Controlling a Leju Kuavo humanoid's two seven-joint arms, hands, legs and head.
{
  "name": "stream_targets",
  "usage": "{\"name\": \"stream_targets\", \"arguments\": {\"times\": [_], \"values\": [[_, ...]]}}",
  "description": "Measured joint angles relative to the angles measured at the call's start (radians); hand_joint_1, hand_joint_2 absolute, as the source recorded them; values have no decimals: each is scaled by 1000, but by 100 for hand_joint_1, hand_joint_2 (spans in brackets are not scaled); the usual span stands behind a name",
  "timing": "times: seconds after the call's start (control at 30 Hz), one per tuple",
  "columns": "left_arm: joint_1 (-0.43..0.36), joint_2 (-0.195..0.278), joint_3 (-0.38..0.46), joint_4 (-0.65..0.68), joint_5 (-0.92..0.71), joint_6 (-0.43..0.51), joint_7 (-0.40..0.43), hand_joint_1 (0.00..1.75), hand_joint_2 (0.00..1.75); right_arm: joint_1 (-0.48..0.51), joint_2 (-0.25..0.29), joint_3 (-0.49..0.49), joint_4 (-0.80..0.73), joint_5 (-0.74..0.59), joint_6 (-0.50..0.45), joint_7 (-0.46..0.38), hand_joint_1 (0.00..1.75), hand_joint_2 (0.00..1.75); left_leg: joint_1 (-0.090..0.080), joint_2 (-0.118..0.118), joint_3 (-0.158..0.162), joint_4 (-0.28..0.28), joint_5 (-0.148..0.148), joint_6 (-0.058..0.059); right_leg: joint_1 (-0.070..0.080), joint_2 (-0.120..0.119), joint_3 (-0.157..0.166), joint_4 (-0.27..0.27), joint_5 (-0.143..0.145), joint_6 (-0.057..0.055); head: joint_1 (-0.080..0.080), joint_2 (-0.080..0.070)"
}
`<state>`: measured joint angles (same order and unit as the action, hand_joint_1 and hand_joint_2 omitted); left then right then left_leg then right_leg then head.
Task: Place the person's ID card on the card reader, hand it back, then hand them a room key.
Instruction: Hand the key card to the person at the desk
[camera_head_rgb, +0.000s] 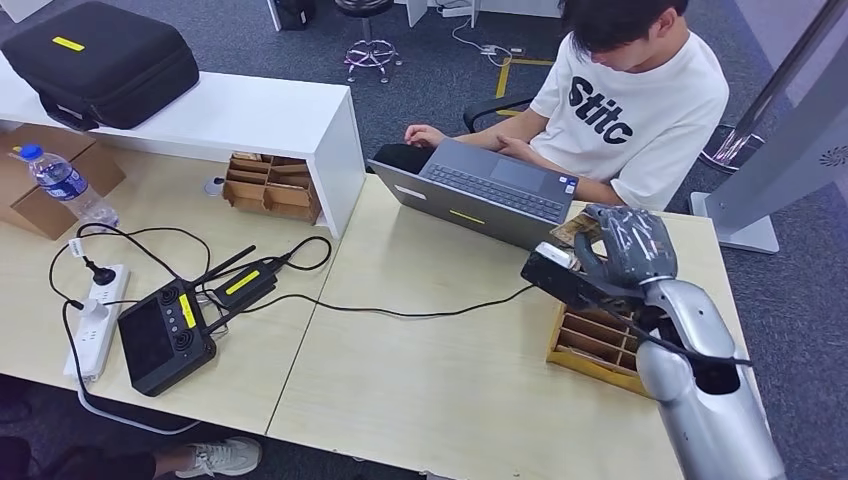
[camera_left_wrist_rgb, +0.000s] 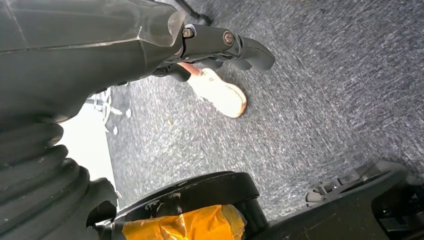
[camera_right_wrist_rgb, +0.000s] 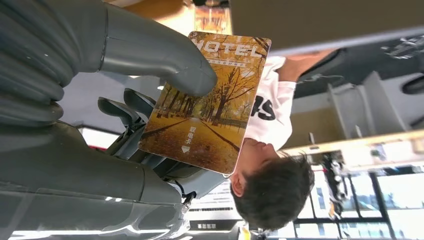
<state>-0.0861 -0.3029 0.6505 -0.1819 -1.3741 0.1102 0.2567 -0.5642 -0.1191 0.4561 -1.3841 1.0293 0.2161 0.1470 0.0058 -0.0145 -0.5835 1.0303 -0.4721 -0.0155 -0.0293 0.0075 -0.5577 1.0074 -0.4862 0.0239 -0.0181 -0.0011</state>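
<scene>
Head view: right hand (camera_head_rgb: 622, 243), centre right of the frame, raised above a wooden slotted card box (camera_head_rgb: 598, 343) on the table (camera_head_rgb: 420, 380); a corner of the room key (camera_head_rgb: 571, 230) pokes out from its fingers. The person (camera_head_rgb: 620, 110), upper right, sits at a laptop (camera_head_rgb: 490, 195), both hands off the keyboard. Lower left: a black controller (camera_head_rgb: 165, 335) and a white power strip (camera_head_rgb: 95, 320).

Left wrist view: left hand (camera_left_wrist_rgb: 220, 47), upper centre, hangs over grey carpet (camera_left_wrist_rgb: 325, 100), dark fingers only slightly bent with nothing in them — open. A white shoe (camera_left_wrist_rgb: 220, 92) lies just behind.

Right wrist view: the room key, an autumn-printed "HOTEL" card (camera_right_wrist_rgb: 210, 105), centre of the frame, pinched flat between the thick thumb and the dark fingers behind it.

Step in hand, by my reckoning — the last one, handing over the key. The next move calls for reaching toward the person, who must lift a hand to receive it.
</scene>
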Motion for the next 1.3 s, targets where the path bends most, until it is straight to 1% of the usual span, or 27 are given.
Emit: {"name": "stream_targets", "arguments": {"times": [0.07, 0.2, 0.33, 0.47, 0.73, 1.07, 1.3], "values": [[-2, 0, -9, -1, -11, -9, 5, 0, 175, -86, 29, 31, 117, 24, 1, 38, 175, 175, 0, -3, 0, 0, 0, 0, 0, -3, 0, 0, 0, 0, 0, 0], [-4, 0, -19, -2, -19, -14, 9, 0, 175, -200, 75, 59, 288, 46, -15, 50, 175, 175, 0, -4, -2, 0, 0, 0, 0, -4, -1, 0, 0, 0, 0, 0], [-5, 0, -25, -2, -21, -15, 12, 0, 175, -255, 92, 69, 387, 55, -28, 48, 175, 175, 0, -5, -2, 0, 0, 0, 0, -5, -1, 0, 0, 0, 0, 0], [-6, 0, -29, -2, -23, -16, 15, 0, 175, -277, 96, 73, 430, 56, -32, 46, 175, 175, 0, -5, -2, 0, 0, 0, 0, -5, -1, 0, 0, 0, 0, 0], [-6, 0, -30, -2, -24, -17, 16, 0, 175, -292, 99, 77, 462, 57, -38, 44, 175, 175, 0, -5, -1, 0, 1, 0, 0, -5, -1, 0, 0, 0, 0, 0], [-7, 0, -34, -2, -27, -21, 20, 0, 175, -292, 99, 74, 470, 68, -36, 43, 175, 175, 0, -5, -1, 0, 1, 0, 0, -5, -1, 0, 0, -1, 0, 0], [-7, 0, -37, -2, -28, -22, 23, 0, 175, -300, 99, 42, 447, 65, -30, 38, 175, 175, 0, -5, -2, 1, 1, 0, 0, -5, -1, 0, 0, -1, 0, 0]]}}
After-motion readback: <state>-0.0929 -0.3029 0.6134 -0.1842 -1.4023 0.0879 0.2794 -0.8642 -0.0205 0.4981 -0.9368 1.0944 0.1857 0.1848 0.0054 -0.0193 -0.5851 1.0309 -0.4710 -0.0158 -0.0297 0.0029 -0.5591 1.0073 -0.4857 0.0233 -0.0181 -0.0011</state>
